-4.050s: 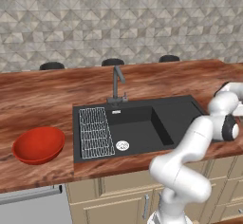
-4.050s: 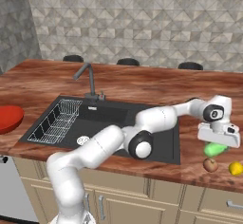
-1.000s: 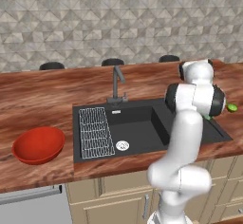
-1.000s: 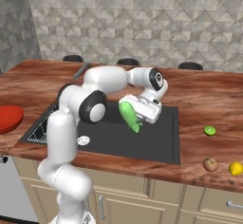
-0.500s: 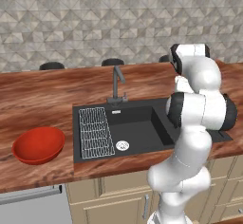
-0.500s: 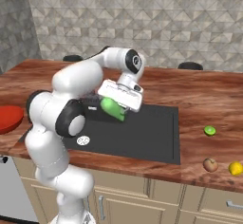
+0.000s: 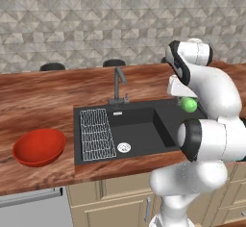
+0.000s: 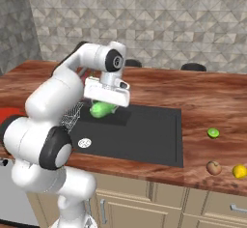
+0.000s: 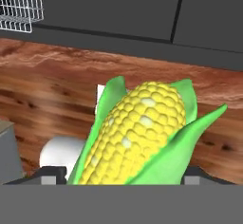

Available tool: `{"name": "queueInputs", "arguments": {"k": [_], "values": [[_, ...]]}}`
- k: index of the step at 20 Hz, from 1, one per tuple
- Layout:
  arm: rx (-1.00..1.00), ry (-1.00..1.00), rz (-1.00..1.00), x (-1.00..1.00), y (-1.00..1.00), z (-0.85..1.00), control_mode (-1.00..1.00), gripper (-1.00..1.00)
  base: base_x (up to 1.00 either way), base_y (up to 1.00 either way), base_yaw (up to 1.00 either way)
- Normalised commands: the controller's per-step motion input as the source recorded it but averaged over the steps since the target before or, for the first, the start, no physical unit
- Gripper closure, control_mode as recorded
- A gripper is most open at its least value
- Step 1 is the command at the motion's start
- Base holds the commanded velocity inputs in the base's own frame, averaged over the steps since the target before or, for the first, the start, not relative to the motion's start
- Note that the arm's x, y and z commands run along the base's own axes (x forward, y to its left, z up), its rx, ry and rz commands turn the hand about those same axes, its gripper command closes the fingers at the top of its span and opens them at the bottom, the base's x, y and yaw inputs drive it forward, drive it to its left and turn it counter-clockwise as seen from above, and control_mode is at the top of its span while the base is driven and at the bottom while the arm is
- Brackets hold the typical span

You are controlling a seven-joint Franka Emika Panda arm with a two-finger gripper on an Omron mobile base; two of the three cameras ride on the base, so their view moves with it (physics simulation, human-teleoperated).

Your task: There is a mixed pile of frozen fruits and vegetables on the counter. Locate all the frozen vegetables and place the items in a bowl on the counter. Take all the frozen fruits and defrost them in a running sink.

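An ear of corn, yellow kernels in a green husk, is held in my gripper, which is shut on it. In the right base view the corn hangs under the gripper above the left part of the black sink, near the wire rack. From the left base view the husk peeks out beside the gripper over the sink. The red bowl sits on the counter left of the sink. A lime, a brownish round fruit and a lemon lie on the right counter.
The faucet stands behind the sink, and a wire rack lies in its left side. Wooden counter surrounds the basin, with a tiled wall behind. The rack's corner shows in the hand view, above the counter's front edge.
The arm has swung left across the sink with the corn, from the counter right of the sink to over its left side near the rack.
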Motion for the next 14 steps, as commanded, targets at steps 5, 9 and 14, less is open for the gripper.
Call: {"name": "queueInputs", "arguments": {"k": [5, 9, 14], "values": [[-0.05, -0.42, -0.02, 0.02, 0.43, -0.09, -1.00, 1.00, 0.00, 0.00, 0.00], [-0.02, 0.00, -0.14, 0.30, 0.70, -0.12, -1.00, 1.00, 0.00, 0.00, 0.00], [-0.01, -0.04, -0.04, 0.18, 0.82, 0.05, -1.00, 1.00, 0.00, 0.00, 0.00]]}}
